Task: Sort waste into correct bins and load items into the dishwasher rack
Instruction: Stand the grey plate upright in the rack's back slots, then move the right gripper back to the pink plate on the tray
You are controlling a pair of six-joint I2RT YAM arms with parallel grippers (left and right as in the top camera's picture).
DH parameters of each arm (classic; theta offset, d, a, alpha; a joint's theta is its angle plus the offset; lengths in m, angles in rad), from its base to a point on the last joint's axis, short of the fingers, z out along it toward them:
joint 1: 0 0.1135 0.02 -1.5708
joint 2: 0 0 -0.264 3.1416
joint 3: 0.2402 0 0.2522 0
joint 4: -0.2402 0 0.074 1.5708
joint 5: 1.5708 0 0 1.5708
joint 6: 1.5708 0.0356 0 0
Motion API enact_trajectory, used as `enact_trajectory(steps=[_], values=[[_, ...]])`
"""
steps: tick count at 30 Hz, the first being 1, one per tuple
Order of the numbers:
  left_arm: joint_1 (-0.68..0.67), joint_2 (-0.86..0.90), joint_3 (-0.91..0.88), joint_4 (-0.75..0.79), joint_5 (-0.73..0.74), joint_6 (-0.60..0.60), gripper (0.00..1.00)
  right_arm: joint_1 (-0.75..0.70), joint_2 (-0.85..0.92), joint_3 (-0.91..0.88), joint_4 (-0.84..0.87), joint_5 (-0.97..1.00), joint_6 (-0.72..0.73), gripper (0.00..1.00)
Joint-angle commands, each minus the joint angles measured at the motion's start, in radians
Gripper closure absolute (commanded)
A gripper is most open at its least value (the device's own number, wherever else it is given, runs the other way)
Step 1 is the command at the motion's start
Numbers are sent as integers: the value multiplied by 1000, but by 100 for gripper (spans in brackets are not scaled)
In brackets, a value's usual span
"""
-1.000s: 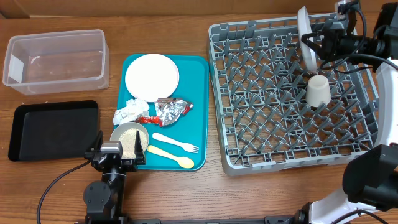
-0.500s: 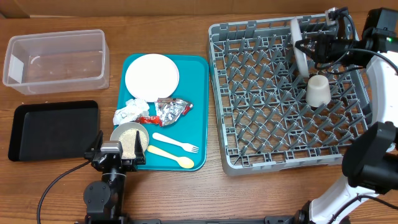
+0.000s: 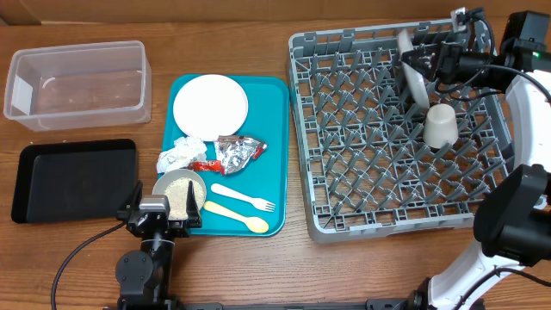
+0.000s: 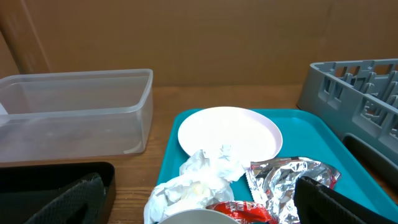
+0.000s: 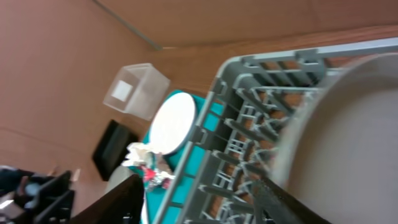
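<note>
The pale grey plate (image 3: pixel 414 67) (image 5: pixel 354 137) stands on edge, tilted, among the pegs at the back of the dishwasher rack (image 3: pixel 300 129) (image 5: pixel 245 118). My right gripper (image 3: pixel 428 62) (image 5: pixel 202 202) is right beside it with its jaws apart, holding nothing. A white cup (image 3: pixel 440 126) sits upside down in the rack. My left gripper (image 3: pixel 157 212) (image 4: pixel 199 208) is open, held well above the teal tray's front edge, facing the napkin (image 4: pixel 199 183), red wrapper (image 4: pixel 239 213) and foil (image 4: pixel 289 180). The white-pink plate (image 3: pixel 210 105) (image 4: pixel 229 132), bowl of rice grains (image 3: pixel 181 191), fork (image 3: pixel 244 200) and spoon (image 3: pixel 234 218) lie on the tray.
The clear tub (image 3: pixel 76 82) (image 4: pixel 74 112) stands at the back left and the black tray (image 3: pixel 73 179) in front of it. The teal tray (image 3: pixel 274 155) lies between these bins and the rack. A brown wall runs behind the table.
My right gripper carried the grey plate left over the rack's back rows and then opened. The plate now leans among the pegs. The left arm has not moved.
</note>
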Motion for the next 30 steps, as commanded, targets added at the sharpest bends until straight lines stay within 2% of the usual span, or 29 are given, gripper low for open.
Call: enact_trajectory(steps=[1,2,3,4,6,9,12,15,17,18,20,23,24,28,30], values=[[7,-8,-5,1,3,-9,0,19,-107,16,-2,-75,16,65],[7,-8,-5,1,3,-9,0,31,-132,16,-7,-67,16,78],[7,-8,-5,1,3,-9,0,43,-149,16,-10,-47,30,83],[7,-8,-5,1,3,-9,0,67,-168,16,-13,29,79,95],[7,-8,-5,1,3,-9,0,113,-174,16,-40,138,117,96],[7,-8,-5,1,3,-9,0,170,-174,16,-76,147,116,96],[7,-8,-5,1,4,-9,0,282,-176,16,-84,148,119,81],[7,-8,-5,1,3,-9,0,405,-175,16,-80,201,167,73],[7,-8,-5,1,3,-9,0,505,-175,16,-80,285,177,71],[7,-8,-5,1,3,-9,0,589,-175,14,-70,381,200,63],[7,-8,-5,1,3,-9,0,666,-171,14,-50,489,226,57],[7,-8,-5,1,3,-9,0,787,-146,13,11,700,310,56],[7,-8,-5,1,3,-9,0,827,-121,13,60,774,383,55],[7,-8,-5,1,3,-9,0,861,-56,13,155,782,504,56],[7,-8,-5,1,3,-9,0,874,-2,13,205,745,498,62]])
